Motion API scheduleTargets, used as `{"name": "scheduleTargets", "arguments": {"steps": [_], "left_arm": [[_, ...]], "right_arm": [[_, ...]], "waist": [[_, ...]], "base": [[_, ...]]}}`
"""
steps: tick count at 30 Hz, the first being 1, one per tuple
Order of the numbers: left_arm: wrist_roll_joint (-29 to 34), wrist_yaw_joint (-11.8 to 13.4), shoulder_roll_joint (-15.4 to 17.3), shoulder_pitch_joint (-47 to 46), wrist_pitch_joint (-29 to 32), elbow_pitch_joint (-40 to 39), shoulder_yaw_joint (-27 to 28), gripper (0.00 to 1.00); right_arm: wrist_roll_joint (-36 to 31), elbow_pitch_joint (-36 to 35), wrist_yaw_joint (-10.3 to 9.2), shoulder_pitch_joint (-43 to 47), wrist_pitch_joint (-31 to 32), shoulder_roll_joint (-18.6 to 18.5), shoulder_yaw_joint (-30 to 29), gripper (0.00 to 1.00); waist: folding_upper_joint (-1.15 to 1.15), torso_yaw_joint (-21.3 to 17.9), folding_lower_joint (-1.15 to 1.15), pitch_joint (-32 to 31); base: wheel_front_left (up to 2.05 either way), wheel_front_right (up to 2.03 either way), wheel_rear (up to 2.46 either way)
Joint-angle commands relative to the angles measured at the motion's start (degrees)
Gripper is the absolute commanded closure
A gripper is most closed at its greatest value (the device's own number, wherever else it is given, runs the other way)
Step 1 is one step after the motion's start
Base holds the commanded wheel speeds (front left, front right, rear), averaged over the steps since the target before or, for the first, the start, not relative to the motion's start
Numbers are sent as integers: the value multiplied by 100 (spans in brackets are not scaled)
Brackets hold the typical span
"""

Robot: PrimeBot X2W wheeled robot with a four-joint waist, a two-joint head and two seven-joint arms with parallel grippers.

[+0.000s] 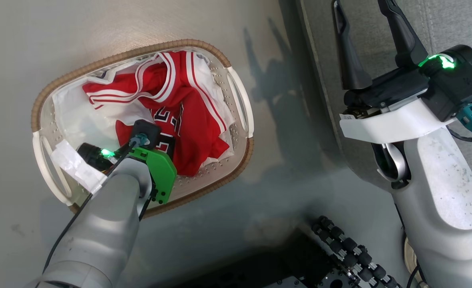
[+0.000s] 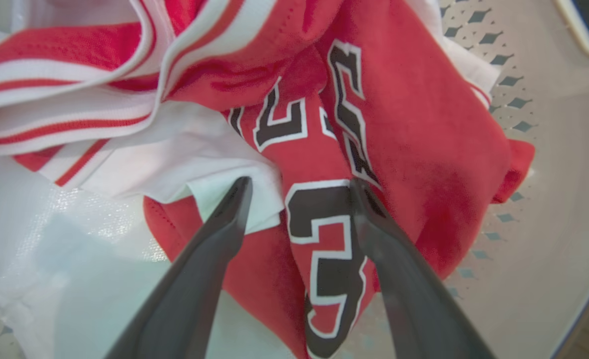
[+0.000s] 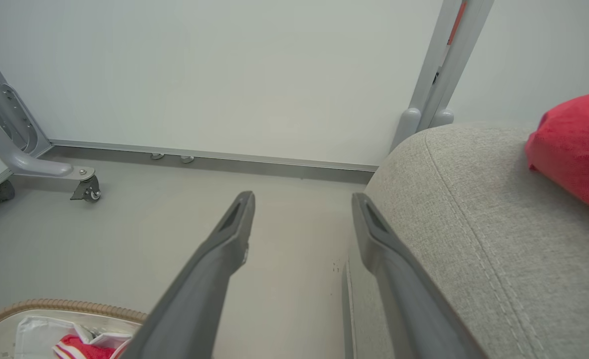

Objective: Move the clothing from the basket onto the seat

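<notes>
1. The left gripper (image 2: 300, 183) is spread wide and pinches nothing. In its wrist view the two fingers rise from the bottom edge and straddle a raised fold of the red jersey (image 2: 324, 234), the one with black-and-white numerals.
2. That placement looks deliberate: closing on a ridge of cloth should catch more fabric than closing on a flat patch would. I cannot tell whether the tips already touch the cloth.
3. The clothing lies in the basket (image 1: 140, 52), left of centre in the head view. The jersey fills the right half, and a red piece with white stripes (image 1: 112, 94) is bunched toward the upper left.
4. Both rest on white clothing, some with red trim (also part of the job).
5. The basket stands on the floor (image 1: 100, 24) just beside the seat (image 3: 474, 209), so the carry should be short.
6. The right gripper (image 3: 302, 195) is also spread and empty. It hangs at the upper right of the head view over the seat's edge, probably parked clear of the left arm's reach.
7. A red cloth shape (image 3: 573, 144) sits on the seat at the right edge of the right wrist view; I cannot tell whether it is a cushion or a garment.
8. Nothing is lifted yet, so I judge this to be the grasp step, early in the task.
</notes>
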Motion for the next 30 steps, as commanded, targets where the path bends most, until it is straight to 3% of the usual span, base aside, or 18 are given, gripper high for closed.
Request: {"name": "scheduleTargets", "arguments": {"steps": [1, 9, 17, 18, 19, 20, 30], "left_arm": [[-72, -20, 75, -123, 42, 33, -17, 0], [-226, -17, 84, -347, 81, 103, -140, 0], [-757, -17, 33, -159, 392, -195, -768, 0], [-853, -18, 28, -124, 415, -291, -885, 45], [-964, -18, 28, -118, 434, -370, -997, 67], [-1065, -18, 32, -90, 438, -453, -1101, 100], [-2037, -19, 374, -86, 69, -934, -2122, 100]], "right_arm": [[-23, -30, -8, -76, -12, -19, -10, 0], [8, -70, -8, -116, -12, 16, -64, 0], [32, -21, -8, -107, -12, 100, -86, 0], [36, -14, -7, -111, -12, 106, -87, 0], [40, -9, -8, -115, -12, 113, -94, 0], [43, -3, -7, -120, -12, 119, -97, 0], [76, 82, -8, -48, -12, 195, -185, 0]], "waist": [[0, 20, 0, 123], [0, -21, 0, 377], [0, -83, 0, 440], [0, -90, 0, 439], [0, -93, 0, 438], [0, -96, 0, 435], [0, -84, 0, 180]], "base": [[0, 0, 0], [0, 0, 0], [0, 0, 0], [0, 0, 0], [0, 0, 0], [0, 0, 0], [0, 0, 0]]}}
